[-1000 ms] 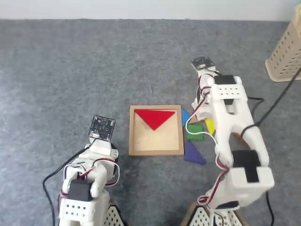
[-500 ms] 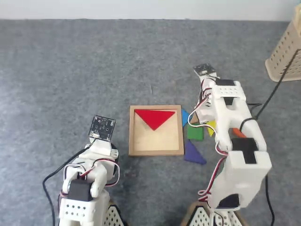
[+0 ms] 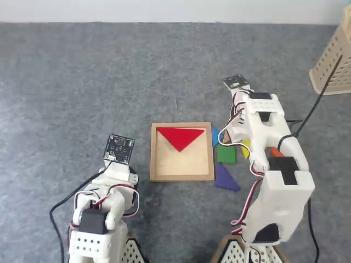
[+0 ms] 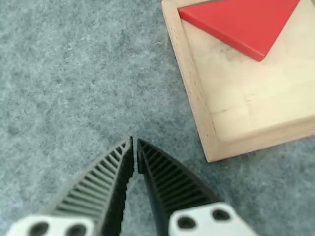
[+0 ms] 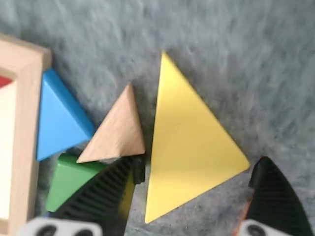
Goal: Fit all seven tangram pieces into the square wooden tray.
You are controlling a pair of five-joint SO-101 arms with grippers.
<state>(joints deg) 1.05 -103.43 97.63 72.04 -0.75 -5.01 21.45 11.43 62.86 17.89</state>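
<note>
Yellow triangle (image 5: 189, 142): flat on the desk beside the tray (image 3: 153, 153), next to a bare-wood triangle (image 5: 115, 130), a blue triangle (image 5: 59, 120) and a green piece (image 5: 69, 184). Likely light, rigid and smooth (thin, so apt to slip); best pinched across two edges.
Right gripper (image 5: 197, 169): fingers spread wide astride it, holding nothing.
Left gripper (image 4: 135, 143): fingers closed, empty, near the tray's corner.
Red triangle (image 3: 179, 137): seated in the tray.
Desk (image 3: 82, 82): grey felt-like covering.
Perforated basket (image 3: 334, 60): at the far edge.
</note>
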